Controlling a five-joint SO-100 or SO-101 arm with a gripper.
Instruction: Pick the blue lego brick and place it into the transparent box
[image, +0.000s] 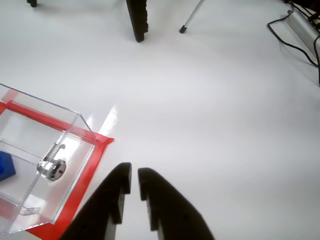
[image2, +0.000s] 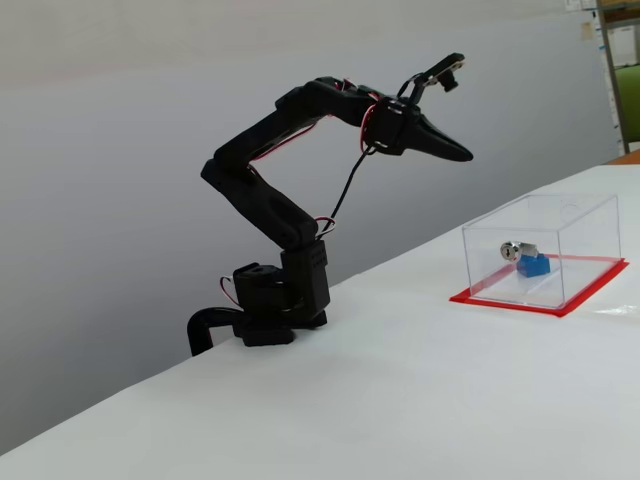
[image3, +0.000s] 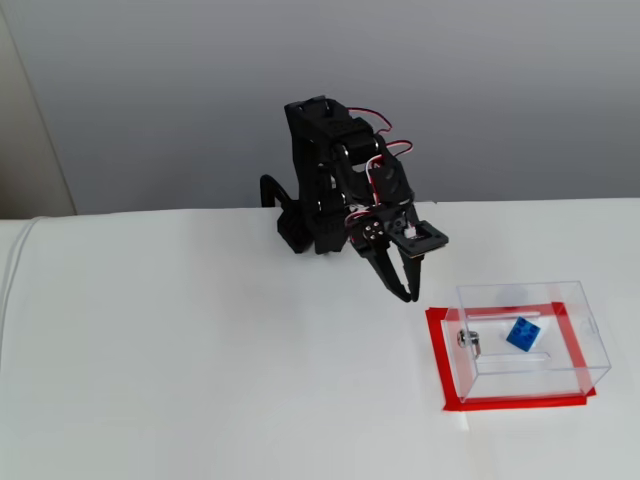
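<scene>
The blue lego brick (image: 5, 167) lies inside the transparent box (image: 60, 131), next to a small silver metal cylinder (image: 52, 168). The box stands within a red tape outline (image: 85, 185). In both fixed views the brick (image2: 533, 265) (image3: 523, 333) rests on the floor of the box (image2: 580, 215) (image3: 530, 295). My gripper (image: 135, 172) is empty, with the fingers almost together. It hangs in the air beside the box, apart from it, and also shows in both fixed views (image2: 466, 156) (image3: 409, 296).
A dark post (image: 137, 20) and a thin tripod leg (image: 192, 17) stand at the far side of the white table in the wrist view. A black cable (image: 295, 42) lies at the top right. The arm's base (image2: 270, 310) is clamped at the table's edge.
</scene>
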